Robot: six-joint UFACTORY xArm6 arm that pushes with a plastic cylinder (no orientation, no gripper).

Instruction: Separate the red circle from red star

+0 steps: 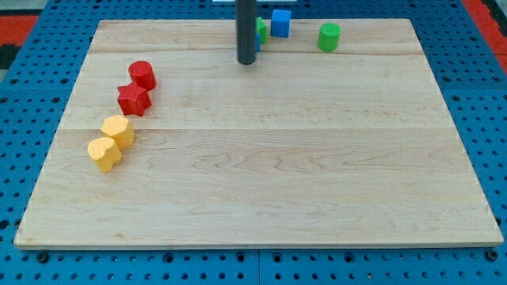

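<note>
The red circle [142, 74] stands near the board's left side, at the view's upper left. The red star [134, 100] sits just below it, and the two touch or nearly touch. My tip [246, 61] is at the lower end of the dark rod, near the top edge of the board at mid-width. It is far to the right of both red blocks and touches neither.
A yellow hexagon block [118, 130] and a yellow heart-like block [104, 153] lie below the red star. A blue cube [280, 22], a green cylinder [329, 36] and a partly hidden green block [261, 30] sit at the top edge. The wooden board [277, 174] lies on a blue perforated base.
</note>
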